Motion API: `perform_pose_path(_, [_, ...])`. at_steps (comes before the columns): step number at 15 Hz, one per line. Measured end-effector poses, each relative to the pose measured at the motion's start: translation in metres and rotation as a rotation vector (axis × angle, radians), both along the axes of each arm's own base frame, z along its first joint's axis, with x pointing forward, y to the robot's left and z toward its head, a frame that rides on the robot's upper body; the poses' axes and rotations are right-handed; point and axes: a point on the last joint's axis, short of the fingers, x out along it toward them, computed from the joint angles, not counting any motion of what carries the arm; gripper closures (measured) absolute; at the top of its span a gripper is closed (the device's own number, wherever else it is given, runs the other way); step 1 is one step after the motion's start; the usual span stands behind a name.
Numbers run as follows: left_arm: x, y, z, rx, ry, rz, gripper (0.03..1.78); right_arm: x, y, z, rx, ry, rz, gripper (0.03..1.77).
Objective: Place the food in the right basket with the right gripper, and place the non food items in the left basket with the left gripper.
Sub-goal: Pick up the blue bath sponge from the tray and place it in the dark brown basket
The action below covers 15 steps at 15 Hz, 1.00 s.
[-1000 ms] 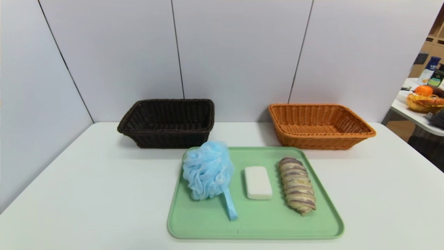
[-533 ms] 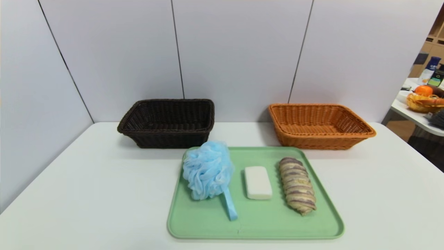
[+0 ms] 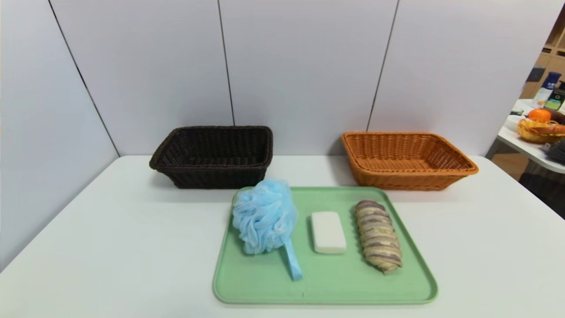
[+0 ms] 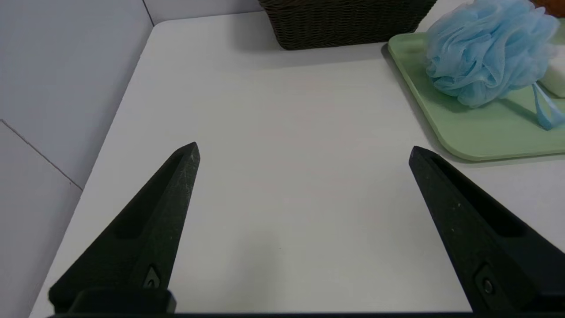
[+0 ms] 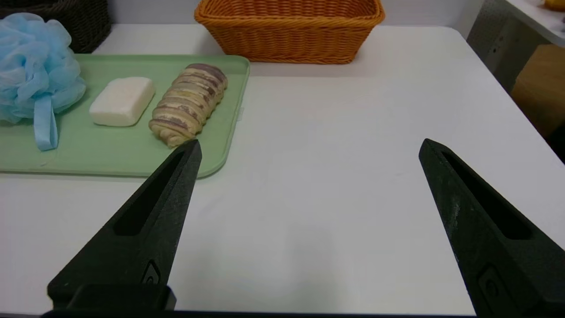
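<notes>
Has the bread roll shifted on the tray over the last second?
No. In the head view the bread roll lies in the same spot on the green tray, right of the soap bar, as before.

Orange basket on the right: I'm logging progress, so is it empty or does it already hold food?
Empty. The head view shows only bare weave inside the orange basket; the bread roll lies on the green tray.

The whole table [image 3: 110, 229] is seen from above and in front by the head view. It is viewed low and close from each wrist. The tray [image 3: 326, 287] [image 4: 485, 141] [image 5: 132, 159] is shared by all three.
</notes>
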Motion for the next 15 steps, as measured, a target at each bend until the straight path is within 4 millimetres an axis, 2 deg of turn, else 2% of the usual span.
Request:
perform_pose_path(3, [0.017,-0.001,0.038,0.000,0.151,-0.058,0.12,0.008,0.000,0.039,-0.002,0.129,-0.001,0.10])
perform_pose_path(5, [0.040,-0.002,0.057,0.026,0.234,-0.092,0.12,0.018,0.000,0.060,0.001,0.232,0.006,0.10])
perform_pose_path(8, [0.075,-0.003,0.077,0.058,0.312,-0.132,0.12,0.046,0.001,0.084,0.008,0.367,0.055,0.10])
perform_pose_path(11, [0.106,-0.007,0.086,0.060,0.380,-0.183,0.12,0.078,0.003,0.097,-0.013,0.495,0.113,0.10])
perform_pose_path(15, [0.149,-0.021,0.088,0.077,0.480,-0.276,0.12,0.130,0.010,0.096,-0.035,0.667,0.162,0.10])
